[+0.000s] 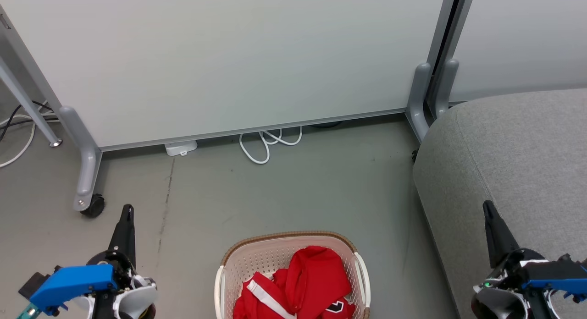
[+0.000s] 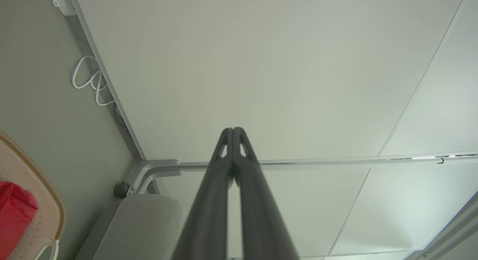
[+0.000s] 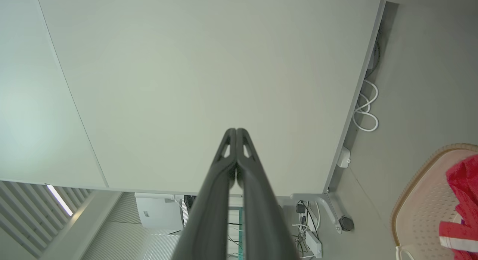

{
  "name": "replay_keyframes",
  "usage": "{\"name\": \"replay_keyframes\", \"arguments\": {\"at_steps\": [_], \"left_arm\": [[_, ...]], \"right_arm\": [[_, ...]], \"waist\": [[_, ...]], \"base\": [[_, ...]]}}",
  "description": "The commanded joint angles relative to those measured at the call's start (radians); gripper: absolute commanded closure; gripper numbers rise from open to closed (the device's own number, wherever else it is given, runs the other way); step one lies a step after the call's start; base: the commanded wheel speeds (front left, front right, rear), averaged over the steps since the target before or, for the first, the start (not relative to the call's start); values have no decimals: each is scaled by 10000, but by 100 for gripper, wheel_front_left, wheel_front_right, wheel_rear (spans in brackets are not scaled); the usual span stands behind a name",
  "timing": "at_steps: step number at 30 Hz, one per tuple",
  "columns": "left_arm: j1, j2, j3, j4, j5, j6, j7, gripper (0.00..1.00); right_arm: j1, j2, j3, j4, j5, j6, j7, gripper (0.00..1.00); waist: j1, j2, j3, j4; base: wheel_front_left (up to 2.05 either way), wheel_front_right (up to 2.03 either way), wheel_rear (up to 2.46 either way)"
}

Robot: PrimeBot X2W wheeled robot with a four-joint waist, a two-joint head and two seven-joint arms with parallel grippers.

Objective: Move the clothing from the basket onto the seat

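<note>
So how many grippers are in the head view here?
2: the left gripper at lower left above the floor, the right gripper at lower right in front of the seat. Both shut, holding nothing.

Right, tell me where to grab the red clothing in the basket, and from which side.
I'd pinch the raised fold at the top of the red clothing, coming straight down from above: it humps highest there, and the basket walls close off every sideways approach.
</note>
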Motion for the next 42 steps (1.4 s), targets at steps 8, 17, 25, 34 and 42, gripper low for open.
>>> {"name": "replay_keyframes", "arguments": {"at_steps": [8, 17, 25, 34, 42], "left_arm": [[374, -67, -84, 302, 121, 25, -190, 0], [290, -55, -152, 38, 1120, 15, -635, 0], [208, -45, -245, -324, 2649, 59, -993, 0], [190, -36, -568, -762, 4474, 355, -1360, 0], [164, -29, -922, -1000, 6139, 611, -1625, 0]], "right_arm": [[309, 47, 61, 356, -114, -14, -193, 0], [219, 40, 103, 217, -1055, -12, -638, 0], [154, 34, 252, -137, -2418, -10, -994, 0], [148, 27, 428, -495, -4217, -7, -1362, 0], [156, 21, 641, -672, -5669, -6, -1624, 0]], "waist": [[0, 0, 8, 4], [0, 0, 36, 18], [0, 0, 68, 29], [0, 0, 94, 44], [0, 0, 117, 66]], "base": [[0, 0, 0], [0, 0, 0], [0, 0, 0], [0, 0, 0], [0, 0, 0]]}}
